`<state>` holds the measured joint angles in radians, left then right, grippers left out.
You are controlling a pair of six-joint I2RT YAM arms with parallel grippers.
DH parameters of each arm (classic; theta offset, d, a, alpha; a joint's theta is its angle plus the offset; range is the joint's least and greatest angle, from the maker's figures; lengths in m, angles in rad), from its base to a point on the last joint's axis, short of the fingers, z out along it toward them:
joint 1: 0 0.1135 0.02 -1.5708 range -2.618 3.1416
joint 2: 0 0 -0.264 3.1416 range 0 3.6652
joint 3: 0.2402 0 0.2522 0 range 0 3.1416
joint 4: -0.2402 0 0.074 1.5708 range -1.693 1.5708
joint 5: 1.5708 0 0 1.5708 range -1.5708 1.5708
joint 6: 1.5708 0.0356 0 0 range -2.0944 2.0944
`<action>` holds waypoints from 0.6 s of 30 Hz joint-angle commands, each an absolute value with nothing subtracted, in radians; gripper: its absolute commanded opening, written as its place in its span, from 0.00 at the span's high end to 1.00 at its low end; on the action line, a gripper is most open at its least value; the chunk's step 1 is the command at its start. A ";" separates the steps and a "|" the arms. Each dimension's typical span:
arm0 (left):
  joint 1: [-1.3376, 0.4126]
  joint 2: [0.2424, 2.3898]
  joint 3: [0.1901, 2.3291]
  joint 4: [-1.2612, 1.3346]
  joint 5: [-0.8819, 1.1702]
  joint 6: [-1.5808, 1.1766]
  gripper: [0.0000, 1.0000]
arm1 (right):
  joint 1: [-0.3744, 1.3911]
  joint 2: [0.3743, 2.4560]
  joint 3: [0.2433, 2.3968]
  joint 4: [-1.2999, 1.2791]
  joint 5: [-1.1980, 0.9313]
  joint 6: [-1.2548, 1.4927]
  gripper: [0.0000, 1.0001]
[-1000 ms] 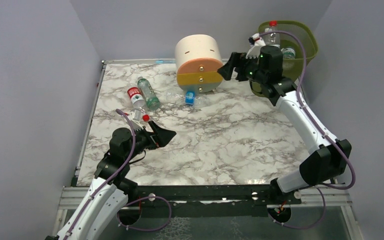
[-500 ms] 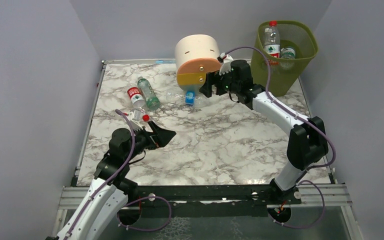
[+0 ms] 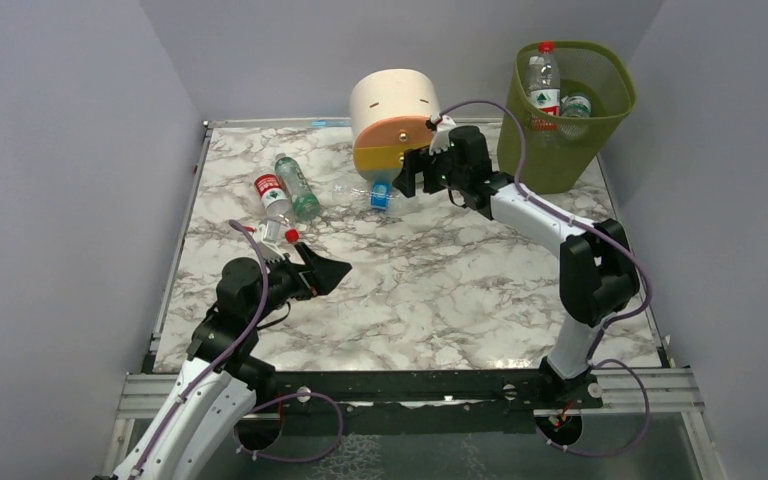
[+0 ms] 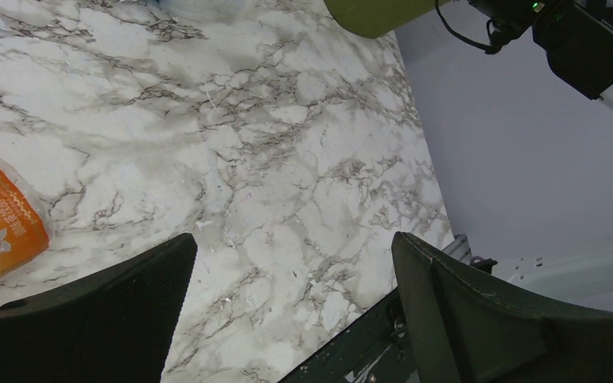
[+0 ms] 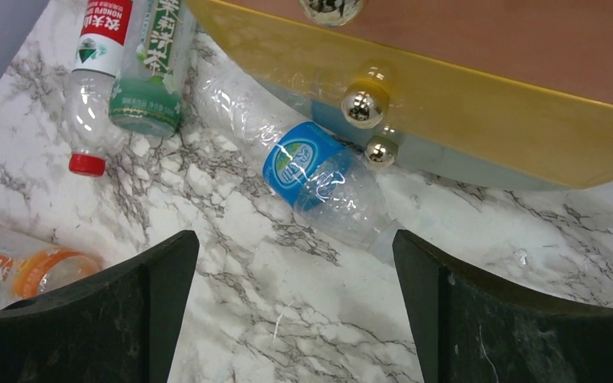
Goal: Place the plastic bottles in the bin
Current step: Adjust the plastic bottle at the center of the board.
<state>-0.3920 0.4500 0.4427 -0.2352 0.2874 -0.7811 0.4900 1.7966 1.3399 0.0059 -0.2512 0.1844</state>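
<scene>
Bottle with blue label (image 5: 311,171) is found tight against the foot of the drawer unit (image 5: 463,120), under the right gripper (image 5: 291,247), which is spread wide and empty; the unit could be struck in closing, or the slick bottle squirted aside. Well off from the unit, the left gripper (image 4: 291,247) is held equally wide, empty

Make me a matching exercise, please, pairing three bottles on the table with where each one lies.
Things:
1. blue-label bottle
2. orange bottle
3. green-label bottle

Places:
a. beside the red-label bottle
b. at the foot of the drawer unit
c. by the left gripper

Pairs: 1-b, 2-c, 3-a.
</scene>
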 commanded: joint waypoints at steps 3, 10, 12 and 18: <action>-0.386 0.445 0.416 -0.225 0.294 -0.785 0.01 | 0.495 1.852 1.342 0.104 -0.181 0.201 0.06; -0.387 0.429 0.427 -0.244 0.287 -0.781 0.01 | 0.495 1.897 1.317 0.171 -0.204 0.183 0.06; -0.386 0.429 0.426 -0.244 0.288 -0.781 0.01 | 0.495 1.906 1.300 0.205 -0.213 0.178 0.06; -0.386 0.433 0.428 -0.244 0.288 -0.781 0.01 | 0.495 1.943 1.277 0.269 -0.249 0.174 0.06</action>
